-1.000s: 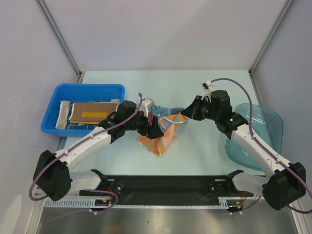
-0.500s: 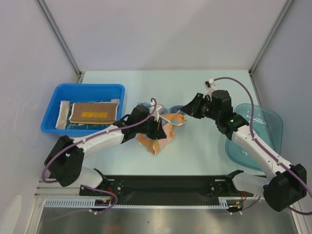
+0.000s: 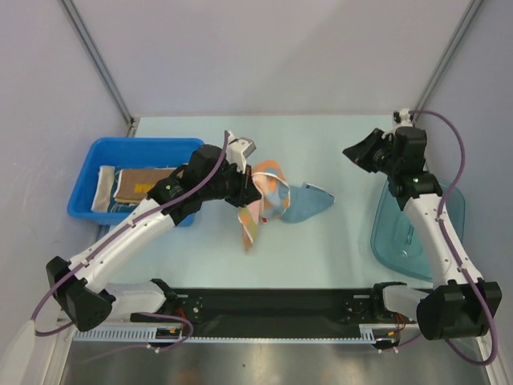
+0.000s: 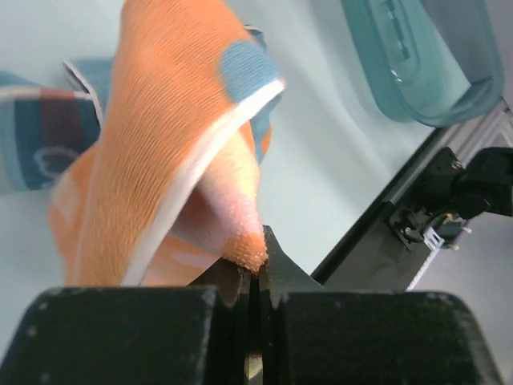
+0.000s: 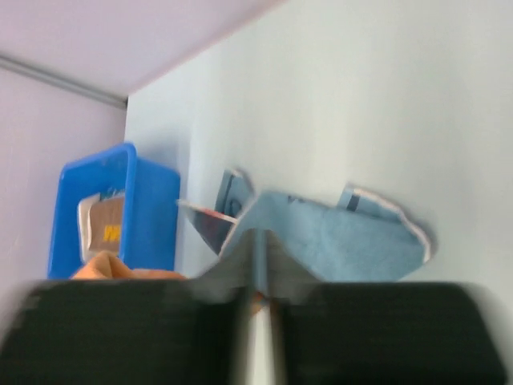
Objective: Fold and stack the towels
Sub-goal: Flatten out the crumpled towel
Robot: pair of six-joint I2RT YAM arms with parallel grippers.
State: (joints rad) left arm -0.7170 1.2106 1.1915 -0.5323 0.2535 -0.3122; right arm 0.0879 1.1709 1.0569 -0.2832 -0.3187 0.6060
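Orange towel (image 3: 255, 210): corner now pinched tight in left fingers (image 4: 279, 273), hoisted over the surface (image 3: 345, 152) beside light blue towel (image 3: 309, 202); right fingers (image 5: 284, 269) withdrawn, pressed together, apparently empty, so folding can start.

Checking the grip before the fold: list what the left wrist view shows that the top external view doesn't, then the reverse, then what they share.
Only the left wrist: a close look at the left jaws, shut on a corner of the orange towel.
Only the top external: the blue bin with a folded brown towel inside, and the right arm, clear of the towels.
Both: the orange towel hanging from the left jaws, the clear teal tub, and the pale table.
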